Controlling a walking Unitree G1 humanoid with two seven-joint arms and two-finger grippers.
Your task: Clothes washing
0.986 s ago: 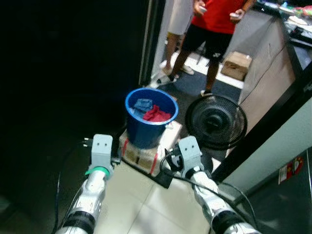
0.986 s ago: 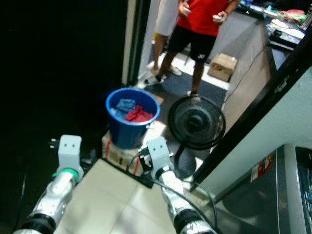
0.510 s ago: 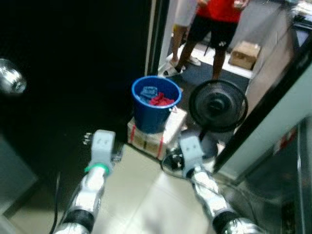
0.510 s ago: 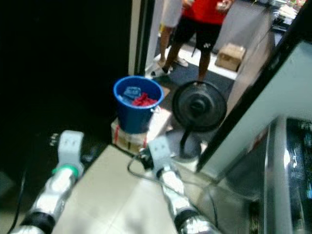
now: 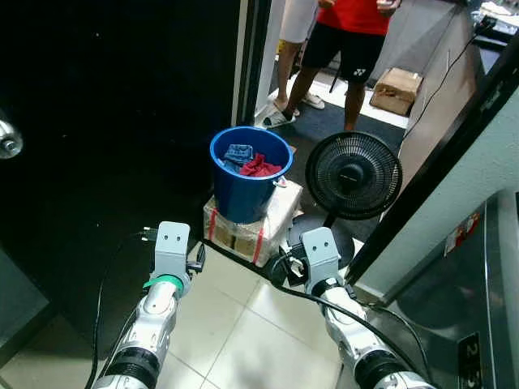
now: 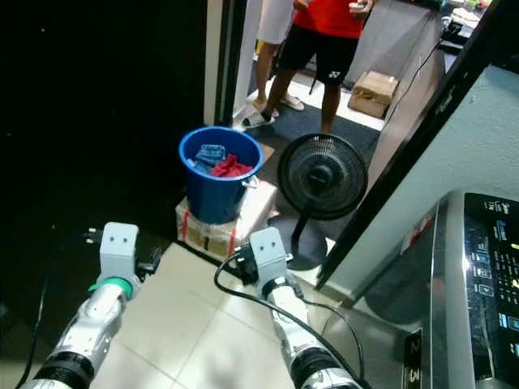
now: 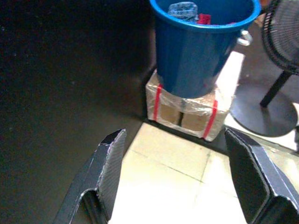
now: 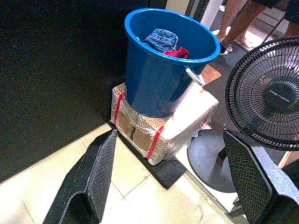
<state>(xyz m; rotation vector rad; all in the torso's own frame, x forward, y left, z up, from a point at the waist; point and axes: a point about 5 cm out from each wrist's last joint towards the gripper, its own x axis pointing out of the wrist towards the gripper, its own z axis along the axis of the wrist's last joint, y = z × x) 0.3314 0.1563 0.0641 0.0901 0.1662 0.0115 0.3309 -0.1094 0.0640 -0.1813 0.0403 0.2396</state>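
Note:
A blue bucket (image 5: pixel 246 185) stands on a plastic-wrapped box with red tape (image 5: pixel 247 227), just ahead on the floor. Inside lie a blue denim piece (image 8: pixel 161 38) and a red cloth (image 5: pixel 260 168). Both arms are held forward, short of the box. My left gripper (image 7: pixel 174 134) is open, its fingers (image 7: pixel 106 168) framing the box and bucket (image 7: pixel 201 42). Open too is my right gripper (image 8: pixel 170 134), nothing between its fingers, facing the bucket (image 8: pixel 163 70). A grey washing machine (image 6: pixel 478 267) with a control panel stands at my right.
A black standing fan (image 5: pixel 353 175) is right beside the bucket, its round base (image 8: pixel 210 161) on the floor. Two people (image 5: pixel 357 40) stand in the doorway beyond, near a cardboard box (image 5: pixel 397 89). A dark door with a knob (image 5: pixel 8 139) is on my left. Cables (image 5: pixel 101 292) hang along my arms.
The whole picture has shifted as the camera moved, bringing the washing machine into view at the right. Bucket, box and fan stay in place. Both arms remain held forward.

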